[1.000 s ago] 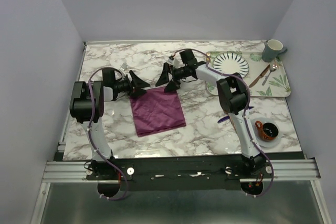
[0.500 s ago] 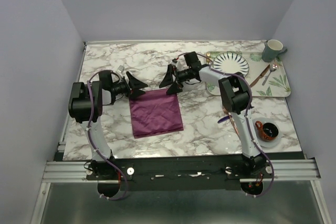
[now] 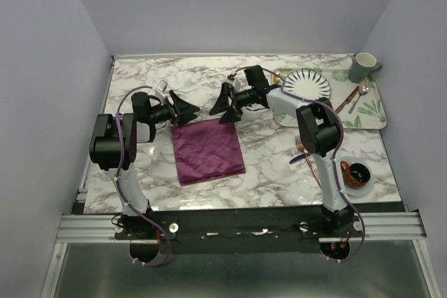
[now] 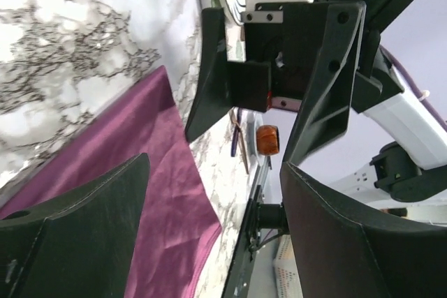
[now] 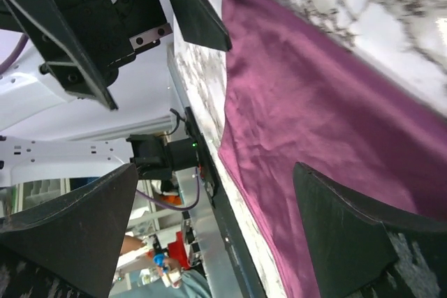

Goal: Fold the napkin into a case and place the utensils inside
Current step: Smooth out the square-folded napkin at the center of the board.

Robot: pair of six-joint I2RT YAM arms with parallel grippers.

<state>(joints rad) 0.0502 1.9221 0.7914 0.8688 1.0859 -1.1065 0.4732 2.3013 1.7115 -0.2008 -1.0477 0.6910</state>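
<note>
**A:** Where does everything sit?

**B:** The left gripper (image 3: pixel 193 112) is spread wide and empty at the far left corner of the napkin (image 3: pixel 208 151). The cloth lies flat mid-table. The right gripper (image 3: pixel 216 107) gapes empty at the far right corner.

**A:** How should the fold go?

**B:** I'd pinch both far corners low and together, then carry that edge evenly toward the table's near edge, since satin probably slips. The blue knife (image 3: pixel 295 160) waits beside the right arm.

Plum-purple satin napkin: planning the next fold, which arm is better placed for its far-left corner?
Left. The left gripper hangs open beside that napkin corner; the right gripper is nearer the other.
</note>
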